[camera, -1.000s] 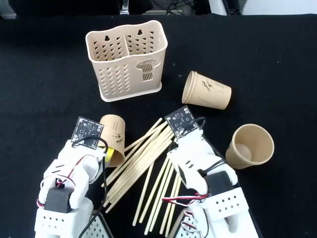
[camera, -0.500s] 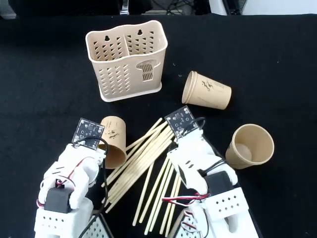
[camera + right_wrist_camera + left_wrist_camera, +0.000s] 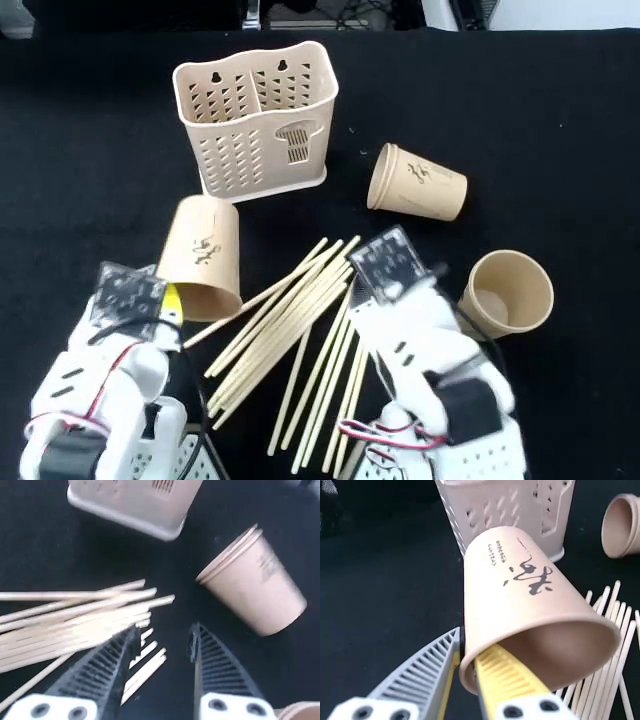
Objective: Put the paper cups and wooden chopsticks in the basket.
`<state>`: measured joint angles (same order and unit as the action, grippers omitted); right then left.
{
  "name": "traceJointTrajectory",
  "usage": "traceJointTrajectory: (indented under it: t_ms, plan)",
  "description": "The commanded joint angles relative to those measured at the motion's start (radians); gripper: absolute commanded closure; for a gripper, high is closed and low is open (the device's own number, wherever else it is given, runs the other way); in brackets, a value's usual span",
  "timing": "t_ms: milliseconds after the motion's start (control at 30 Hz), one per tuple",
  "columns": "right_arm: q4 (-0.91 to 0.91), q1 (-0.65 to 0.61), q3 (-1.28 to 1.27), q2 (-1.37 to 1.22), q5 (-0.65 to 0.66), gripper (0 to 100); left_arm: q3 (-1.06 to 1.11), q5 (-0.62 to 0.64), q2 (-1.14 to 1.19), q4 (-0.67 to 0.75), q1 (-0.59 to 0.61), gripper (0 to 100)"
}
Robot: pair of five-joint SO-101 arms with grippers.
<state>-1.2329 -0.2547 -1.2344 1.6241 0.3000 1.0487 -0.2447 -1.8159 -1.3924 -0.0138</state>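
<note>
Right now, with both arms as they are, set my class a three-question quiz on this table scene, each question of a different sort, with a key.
1. True or false: the basket already has a cup inside.
2. The left gripper holds the paper cup by: A its base; B its rim, one finger inside; C its middle, both fingers outside.
3. How do the right gripper's jaws stand, and what lies below them?

Key: 1 false; 2 B; 3 open, over the wooden chopsticks on the table.
</note>
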Motion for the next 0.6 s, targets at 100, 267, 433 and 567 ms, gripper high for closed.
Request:
traceJointTrajectory:
  t_ms: [100,267,433,567]
  plan:
    - [-0.015,-0.025,0.116,-0.062,0.029,81.9,-0.012,-0.008,0.048,0.035,-0.124,97]
    - [0.002,-0.175,0.137,-0.162,-0.005,79.6,0.117,-0.002,0.152,0.157,-0.18,97]
    - [0.103,-0.27,0.122,-0.228,-0.158,68.8,0.156,-0.002,0.146,0.189,-0.189,97]
    - [0.222,-0.333,0.091,-0.232,-0.238,68.8,0.186,0.037,0.087,0.222,-0.179,97]
